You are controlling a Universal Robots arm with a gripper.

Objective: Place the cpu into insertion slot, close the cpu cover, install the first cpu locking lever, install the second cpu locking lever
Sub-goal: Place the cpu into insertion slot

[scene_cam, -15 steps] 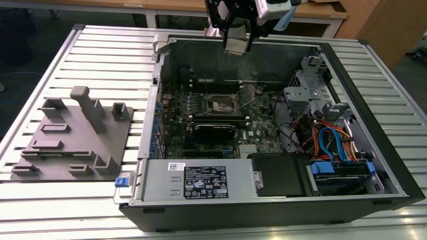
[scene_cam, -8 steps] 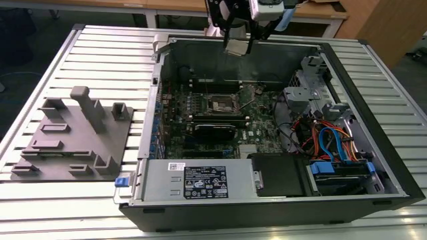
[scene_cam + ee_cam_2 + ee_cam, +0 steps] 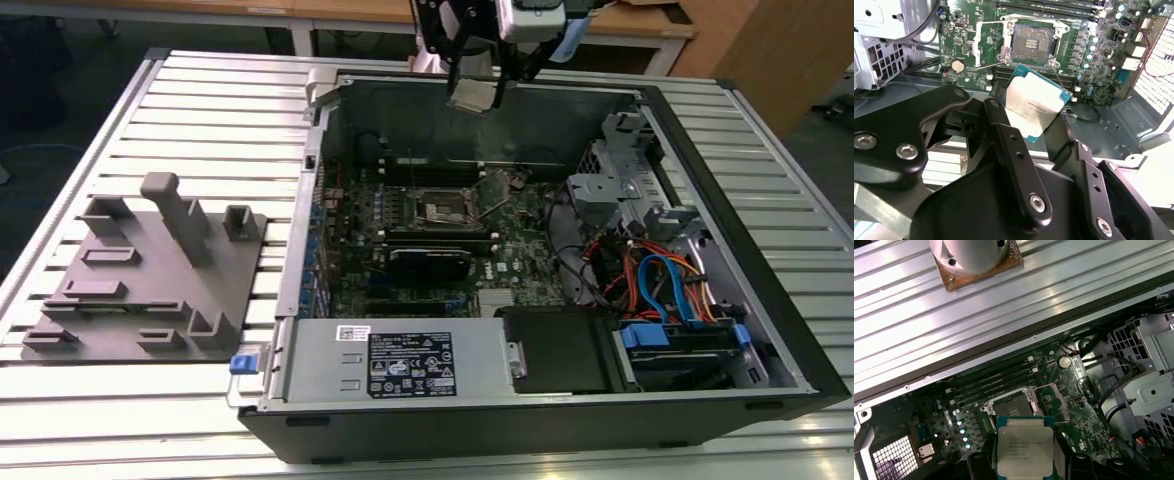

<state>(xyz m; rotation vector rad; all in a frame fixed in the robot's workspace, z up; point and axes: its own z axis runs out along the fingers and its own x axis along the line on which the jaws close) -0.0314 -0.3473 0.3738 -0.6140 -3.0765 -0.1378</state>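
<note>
Exterior view: gripper (image 3: 474, 88) shut on cpu (image 3: 470, 97), high at 12 o'clock from insertion slot (image 3: 443, 208).
Second wrist view: fingers (image 3: 999, 112) pinch cpu edges; cpu cover (image 3: 985, 44) open.
First wrist view: cpu clear of slot.
I judge chip light, stiff, fragile; edge hold only.

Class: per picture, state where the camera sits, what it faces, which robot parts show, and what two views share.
Exterior view: off the arm, looking into the computer case; gripper holds the cpu.
First wrist view: on the arm, facing the insertion slot.
Second wrist view: on the arm, behind the gripper.
Wrist views share cpu, slot.
</note>
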